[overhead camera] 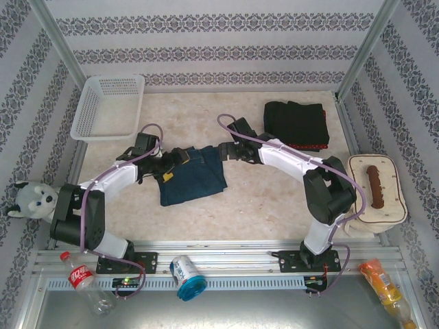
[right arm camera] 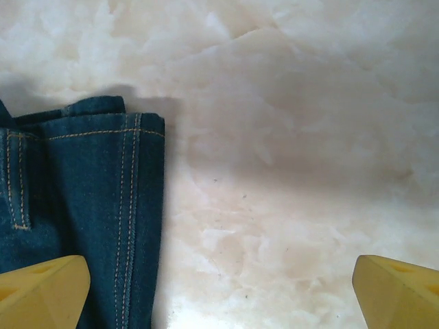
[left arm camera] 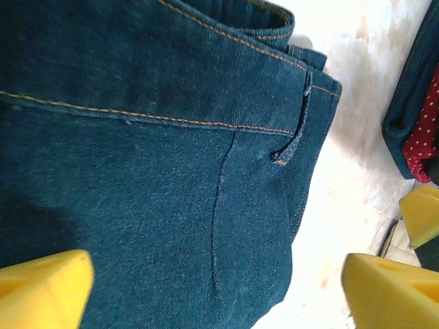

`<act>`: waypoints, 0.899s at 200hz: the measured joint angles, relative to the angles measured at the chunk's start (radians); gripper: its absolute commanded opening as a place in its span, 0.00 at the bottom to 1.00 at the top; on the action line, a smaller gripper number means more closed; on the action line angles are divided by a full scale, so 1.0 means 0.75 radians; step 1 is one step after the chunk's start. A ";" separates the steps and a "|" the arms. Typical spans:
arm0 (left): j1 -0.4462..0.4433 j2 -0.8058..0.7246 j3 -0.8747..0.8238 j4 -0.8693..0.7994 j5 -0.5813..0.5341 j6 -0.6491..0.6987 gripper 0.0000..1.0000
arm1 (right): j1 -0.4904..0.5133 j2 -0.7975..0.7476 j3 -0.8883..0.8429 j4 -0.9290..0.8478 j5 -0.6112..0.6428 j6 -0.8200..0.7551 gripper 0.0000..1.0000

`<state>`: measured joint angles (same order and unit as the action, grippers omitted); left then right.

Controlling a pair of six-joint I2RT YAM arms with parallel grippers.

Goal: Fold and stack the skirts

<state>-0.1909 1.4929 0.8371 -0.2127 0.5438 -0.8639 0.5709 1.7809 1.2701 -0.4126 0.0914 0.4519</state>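
L tool (left arm camera: 216, 291) & R tool (right arm camera: 219, 288) both spread wide, empty, over denim skirt (overhead camera: 192, 175) mid-worktop (overhead camera: 267, 205). Risk: pinching only 1 layer could undo its fold en route to stack (overhead camera: 296, 123).

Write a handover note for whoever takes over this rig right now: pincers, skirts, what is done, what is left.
Left pincer: open, over the denim skirt, holding nothing.
Right pincer: open, at that skirt's edge, holding nothing.
Far right: black skirt lies on the red dotted skirt, whose edge peeks out.
Done: denim skirt looks folded.
Left: probably lift it onto the black skirt.
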 measured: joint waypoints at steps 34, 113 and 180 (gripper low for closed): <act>-0.008 0.025 -0.002 0.014 -0.089 -0.008 1.00 | -0.032 -0.009 -0.096 0.071 -0.100 0.025 0.98; -0.007 0.108 -0.045 0.073 -0.173 -0.009 1.00 | -0.033 0.071 -0.210 0.370 -0.574 0.257 0.98; -0.005 0.110 -0.049 0.091 -0.173 -0.012 1.00 | -0.005 0.185 -0.201 0.469 -0.766 0.378 0.88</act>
<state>-0.1944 1.5753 0.8005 -0.1448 0.4141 -0.8726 0.5674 1.9194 1.1191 -0.0608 -0.4831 0.7353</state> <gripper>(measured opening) 0.999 0.899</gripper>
